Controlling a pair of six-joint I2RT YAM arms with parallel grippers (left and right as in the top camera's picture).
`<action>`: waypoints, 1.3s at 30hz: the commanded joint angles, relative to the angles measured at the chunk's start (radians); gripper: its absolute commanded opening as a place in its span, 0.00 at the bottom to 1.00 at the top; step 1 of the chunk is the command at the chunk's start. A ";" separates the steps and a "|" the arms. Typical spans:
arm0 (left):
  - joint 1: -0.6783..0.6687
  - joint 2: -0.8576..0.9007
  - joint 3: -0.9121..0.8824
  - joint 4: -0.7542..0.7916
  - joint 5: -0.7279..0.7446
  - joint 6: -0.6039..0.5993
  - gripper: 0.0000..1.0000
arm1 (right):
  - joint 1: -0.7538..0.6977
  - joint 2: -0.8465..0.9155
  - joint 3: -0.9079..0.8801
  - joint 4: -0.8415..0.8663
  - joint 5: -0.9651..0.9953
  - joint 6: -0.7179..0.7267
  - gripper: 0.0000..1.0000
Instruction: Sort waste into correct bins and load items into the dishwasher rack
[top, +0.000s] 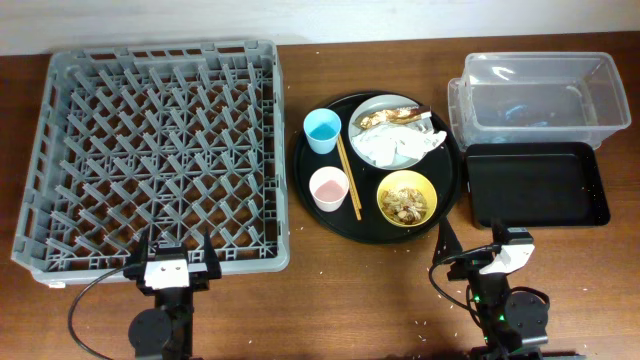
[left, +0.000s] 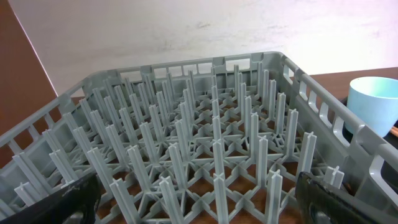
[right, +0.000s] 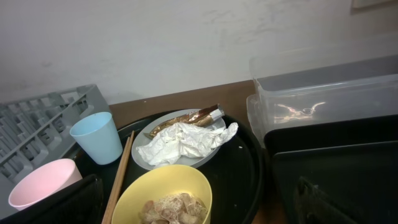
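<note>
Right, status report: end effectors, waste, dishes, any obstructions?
Open and empty: left end effector, right end effector. On plate: napkin, wrapper; scraps in yellow bowl; rack bare. Nothing blocking.

Overhead straight down; wrist views low, forward (shared: blue cup (right: 97, 137))

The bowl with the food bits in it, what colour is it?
Yellow. The bowl shows best in the right wrist view.
</note>
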 joint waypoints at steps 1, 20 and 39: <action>-0.002 -0.010 -0.003 -0.002 -0.011 0.016 1.00 | 0.006 -0.007 -0.006 -0.004 -0.005 -0.008 0.98; -0.002 -0.010 -0.003 -0.002 -0.011 0.016 1.00 | 0.006 -0.007 -0.006 -0.004 -0.005 -0.008 0.98; -0.002 -0.010 -0.003 -0.002 -0.011 0.016 1.00 | 0.005 0.122 0.203 0.109 -0.232 -0.290 0.99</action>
